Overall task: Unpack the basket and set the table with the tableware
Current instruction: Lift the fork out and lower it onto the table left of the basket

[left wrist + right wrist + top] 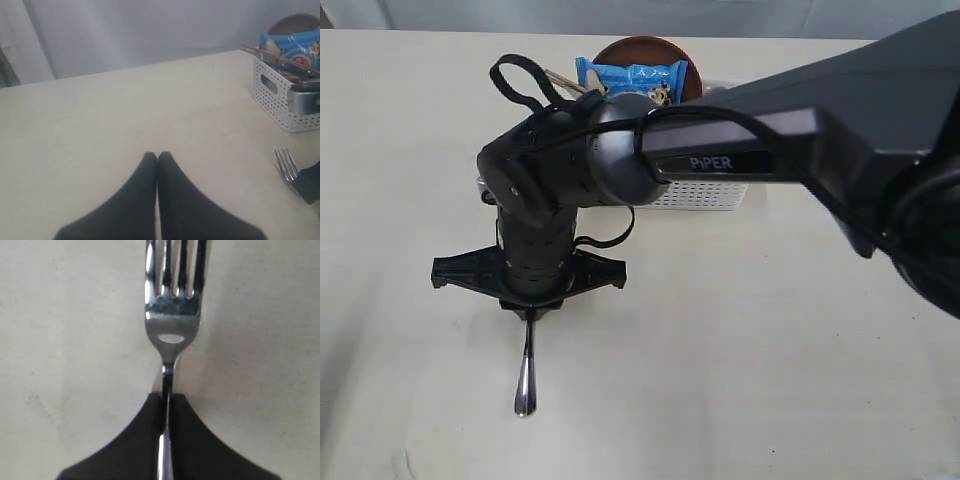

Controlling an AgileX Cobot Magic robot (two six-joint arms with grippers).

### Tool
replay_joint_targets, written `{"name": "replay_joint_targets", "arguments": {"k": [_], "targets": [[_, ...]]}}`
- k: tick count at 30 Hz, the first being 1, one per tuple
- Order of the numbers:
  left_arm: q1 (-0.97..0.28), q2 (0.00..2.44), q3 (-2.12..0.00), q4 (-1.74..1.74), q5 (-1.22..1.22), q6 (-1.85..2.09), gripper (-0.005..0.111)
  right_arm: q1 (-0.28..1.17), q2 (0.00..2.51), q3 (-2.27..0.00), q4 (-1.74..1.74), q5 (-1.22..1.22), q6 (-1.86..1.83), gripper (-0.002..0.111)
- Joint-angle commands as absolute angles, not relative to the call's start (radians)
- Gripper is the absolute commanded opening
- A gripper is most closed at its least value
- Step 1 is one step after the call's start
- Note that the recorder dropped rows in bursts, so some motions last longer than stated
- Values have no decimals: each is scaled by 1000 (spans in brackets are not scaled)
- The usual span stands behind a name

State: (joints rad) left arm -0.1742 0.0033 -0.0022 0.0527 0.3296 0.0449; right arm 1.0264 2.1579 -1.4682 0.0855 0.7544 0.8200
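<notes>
Right gripper (167, 399) pinches the steel fork (171, 325) at the narrow neck below the tines. Fork sits low over the tabletop (770, 350), near and left of the basket (705, 196); contact unclear. Left gripper (157, 156) pressed together, empty. Fork looks stiff, light, polished, probably slippery; may pivot in a neck hold.

The right arm (820, 130) is matte black with tube-like links, a rounded dark-grey joint housing (610, 150) and white PiPER lettering (725, 162). Black cables (518, 80) loop above its wrist. The left claw (157, 156) and right claw (168, 399) have smooth black tapered fingers.
</notes>
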Motion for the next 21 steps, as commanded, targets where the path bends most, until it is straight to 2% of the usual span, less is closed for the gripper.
{"name": "replay_joint_targets", "arguments": {"k": [1, 16, 18, 21], "targets": [[-172, 0, 0, 51, 322, 44, 0, 1003, 2168, -1464, 54, 740, 837, 0], [-172, 0, 0, 51, 322, 44, 0, 985, 2166, -1464, 72, 741, 807, 0], [-172, 0, 0, 51, 322, 44, 0, 983, 2166, -1464, 84, 741, 797, 8], [-172, 0, 0, 51, 322, 44, 0, 981, 2166, -1464, 89, 748, 797, 28]]}}
